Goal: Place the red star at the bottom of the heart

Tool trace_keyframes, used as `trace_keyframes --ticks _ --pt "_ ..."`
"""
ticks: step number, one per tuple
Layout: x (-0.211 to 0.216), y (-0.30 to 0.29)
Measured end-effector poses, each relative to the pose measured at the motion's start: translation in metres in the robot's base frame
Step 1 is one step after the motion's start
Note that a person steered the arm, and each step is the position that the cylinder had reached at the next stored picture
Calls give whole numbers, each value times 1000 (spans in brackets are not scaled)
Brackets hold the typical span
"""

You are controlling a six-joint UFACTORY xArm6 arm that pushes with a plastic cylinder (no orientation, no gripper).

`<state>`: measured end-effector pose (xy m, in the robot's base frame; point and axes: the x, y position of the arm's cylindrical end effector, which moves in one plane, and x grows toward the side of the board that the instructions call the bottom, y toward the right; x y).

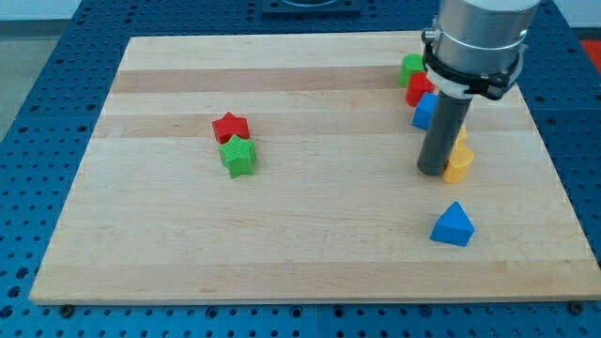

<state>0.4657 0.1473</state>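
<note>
My tip (433, 172), bare rod holding nothing, sits beside the yellow block (458, 166), well apart from the red star (230, 126); star looks light, rigid, slides easily, push its flat side.

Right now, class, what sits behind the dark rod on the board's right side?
Behind my tip peeks a yellow block, touching it. Higher up, the arm partly covers a blue block, a red block and a green block; their shapes are hidden.

The rod (435, 141) hides much of the yellow blocks (459, 161) and blue block (423, 113).
</note>
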Motion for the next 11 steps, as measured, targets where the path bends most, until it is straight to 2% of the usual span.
trace_keyframes --ticks 3,4,5,6,7,8,10,11 --pt "-2 -17" --pt "6 -80" --pt "48 -140" --pt "76 -221" --pt "77 -321" --pt "47 -346" --pt "-44 -346" --pt "-67 -337"
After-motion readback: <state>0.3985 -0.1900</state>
